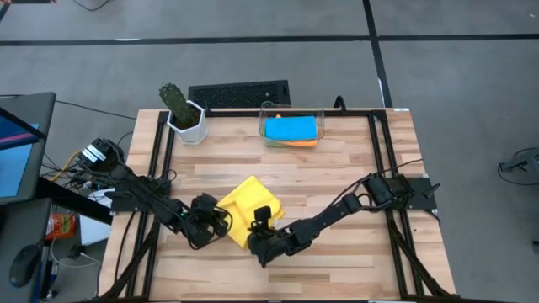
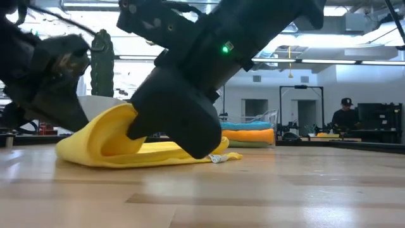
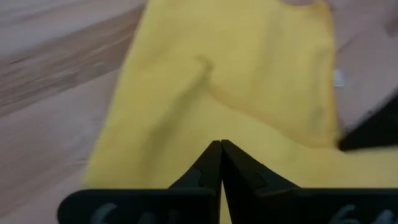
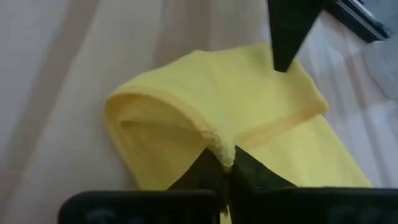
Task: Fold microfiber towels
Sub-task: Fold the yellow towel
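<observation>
1. My right gripper (image 4: 227,167) was nearly shut, pinching a folded edge of the yellow towel (image 1: 246,204) at its near side. The wrist view showed only the hem lip caught between the tips. Thin bite.
2. My left gripper (image 3: 221,152) was fully shut, tips together just above the towel's left part. I couldn't tell whether any cloth was caught; it looked like none.
3. The towel lay half folded on the table (image 1: 337,168), front centre, between my two arms, with one flap arched up into an open loop.
4. Risk: the hem could slip out on a pull. Cause: shallow grip on limp fabric, likely only the top layers taken.
5. Risk: the whole towel could drag instead of folding. Cause: nothing obviously pinning the far side if my left held nothing.
6. Risk: a skewed fold. Cause: a one-corner pull on a loop that was already lopsided; the bottom layer stuck out towards the tag (image 2: 217,158).
7. Risk: finger clash. Cause: both grippers were close together over the same cloth.
8. The other towels, blue (image 1: 290,127) over orange (image 1: 299,142), sat folded in the bin (image 1: 268,109) at the back, well apart, beside the cactus pot (image 1: 187,124). No hazard there, I judged.
</observation>
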